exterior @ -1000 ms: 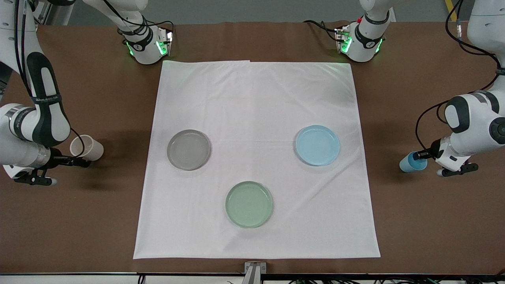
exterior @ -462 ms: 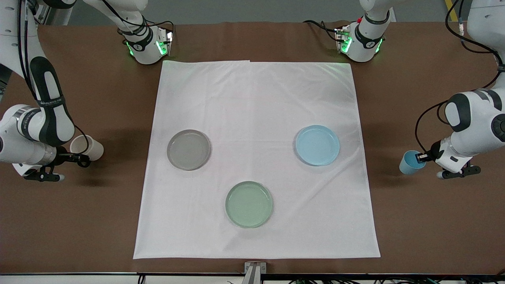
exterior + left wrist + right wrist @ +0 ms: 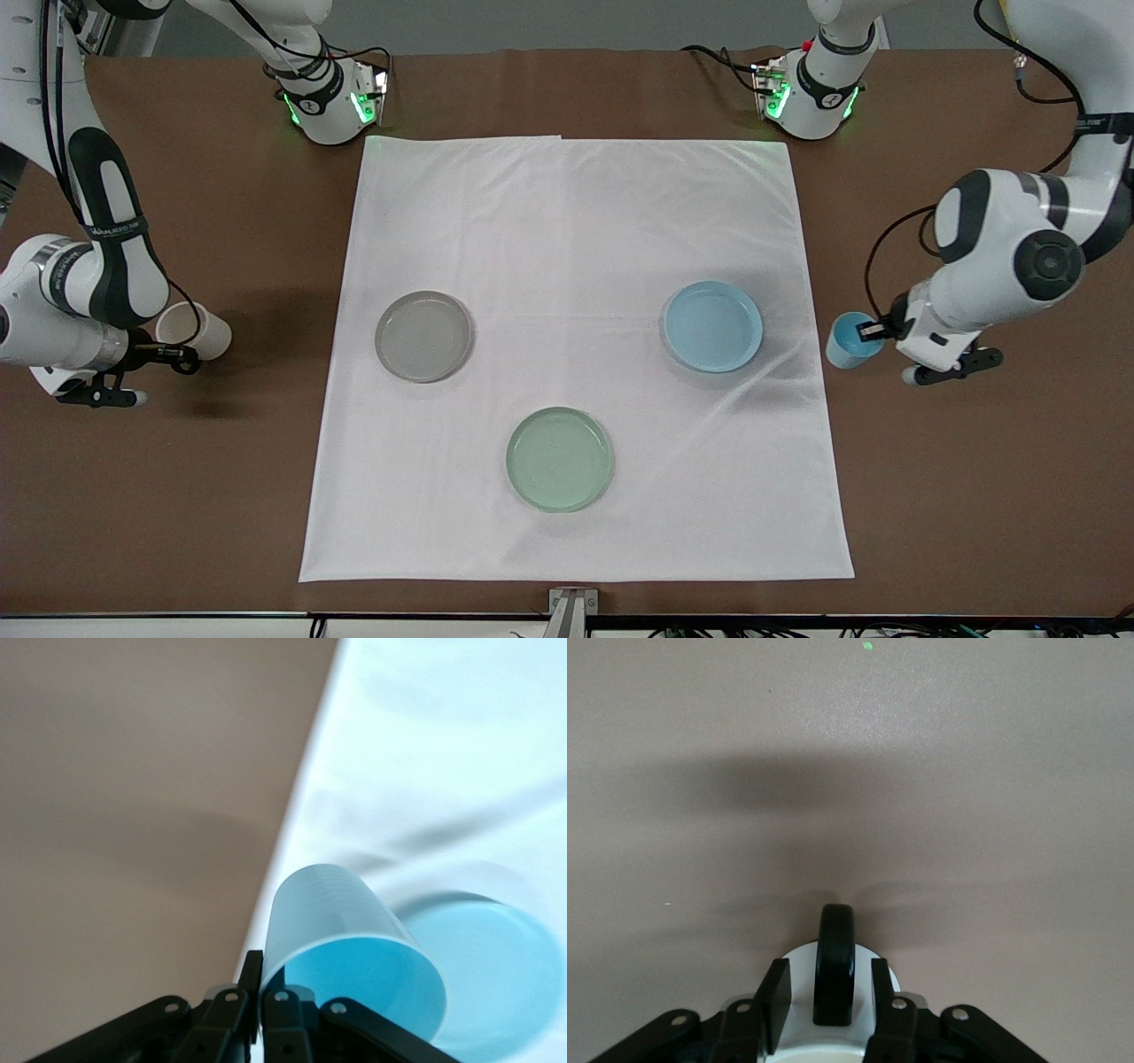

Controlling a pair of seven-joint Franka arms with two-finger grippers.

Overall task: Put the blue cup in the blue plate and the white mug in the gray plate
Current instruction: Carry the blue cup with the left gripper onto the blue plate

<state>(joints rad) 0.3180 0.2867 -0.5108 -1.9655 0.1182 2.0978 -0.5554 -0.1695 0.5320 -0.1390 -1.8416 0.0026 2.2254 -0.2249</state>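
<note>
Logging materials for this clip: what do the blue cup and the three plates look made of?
Blue cup: likely thin matte plastic, with light glowing through its wall. Blue plate, gray plate and green plate: probably smooth, slightly glossy plastic with translucent-looking rims; glass cannot be ruled out.

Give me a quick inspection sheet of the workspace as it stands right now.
Surface: brown table under a white cloth.
Job's things: blue cup held over table beside cloth edge; white mug on the table at the right arm's end; blue plate and gray plate empty on cloth.
Clutter: green plate, nearest the front camera.
Grippers: left gripper clamps cup rim; right gripper straddles mug handle.
Cables: black cables along both arms.
Surroundings: two more robot arms at the table's far edge, gray floor beyond.
</note>
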